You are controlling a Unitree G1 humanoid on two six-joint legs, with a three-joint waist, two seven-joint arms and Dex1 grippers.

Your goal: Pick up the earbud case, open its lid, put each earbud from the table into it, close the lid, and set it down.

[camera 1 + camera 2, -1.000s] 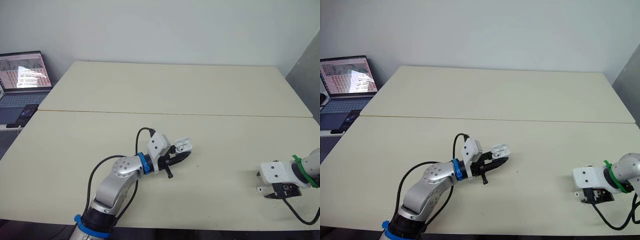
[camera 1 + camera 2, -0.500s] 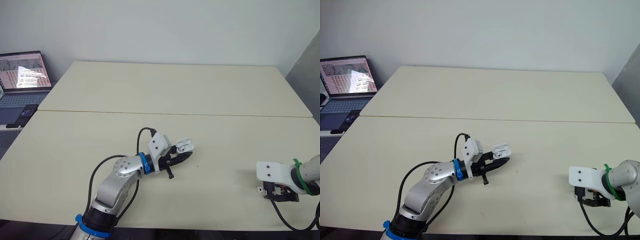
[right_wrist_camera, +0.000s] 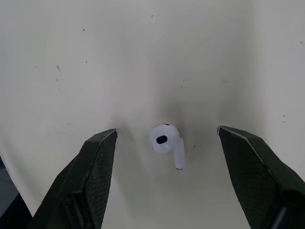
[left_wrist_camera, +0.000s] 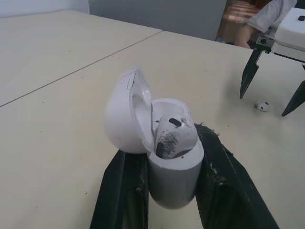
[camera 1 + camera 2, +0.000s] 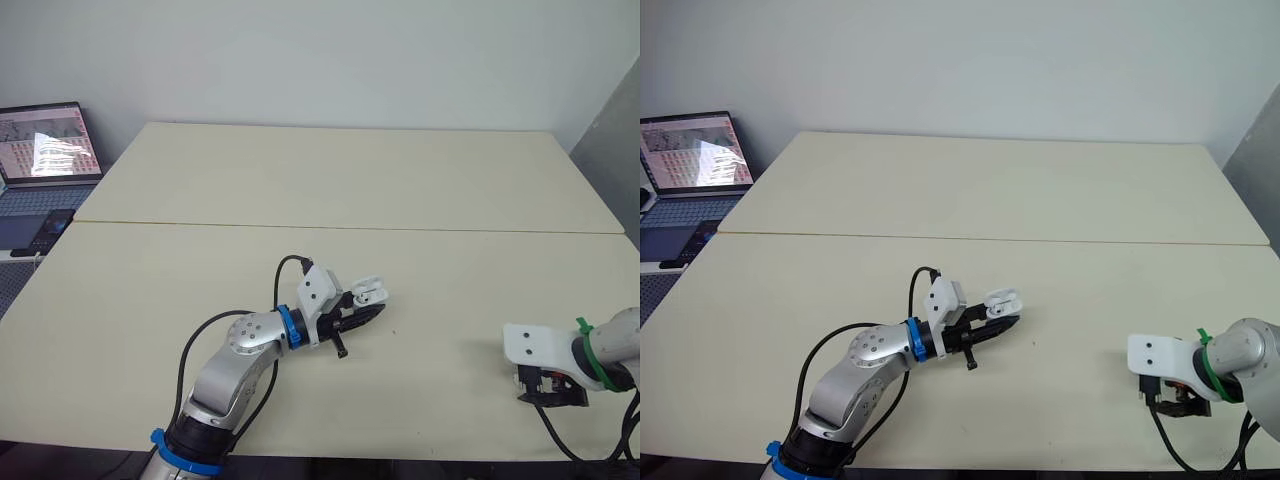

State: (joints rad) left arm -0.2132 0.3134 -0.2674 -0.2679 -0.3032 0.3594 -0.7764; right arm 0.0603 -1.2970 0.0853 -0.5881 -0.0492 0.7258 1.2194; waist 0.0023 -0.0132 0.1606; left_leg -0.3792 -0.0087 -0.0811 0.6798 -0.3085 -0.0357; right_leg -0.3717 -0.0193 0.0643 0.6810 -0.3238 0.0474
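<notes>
— Status?
— My left gripper (image 5: pixel 362 311) is clamped on the earbud case (image 4: pixel 174 177), lid open, one bud seated.
— And the right?
— Right gripper (image 5: pixel 549 394), fingers spread wide, straddles the earbud (image 3: pixel 166 141) on the table (image 5: pixel 350 180). If I close off-centre, it could squirt sideways.

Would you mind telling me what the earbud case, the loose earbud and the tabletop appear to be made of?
The earbud case: likely hard white plastic, smooth and slightly glossy, with dark scuffs on its open lid and rim. The loose earbud: seemingly the same glossy white plastic, by its soft highlight. The table: matte cream surface, probably laminate; small dark specks, no grain.
</notes>
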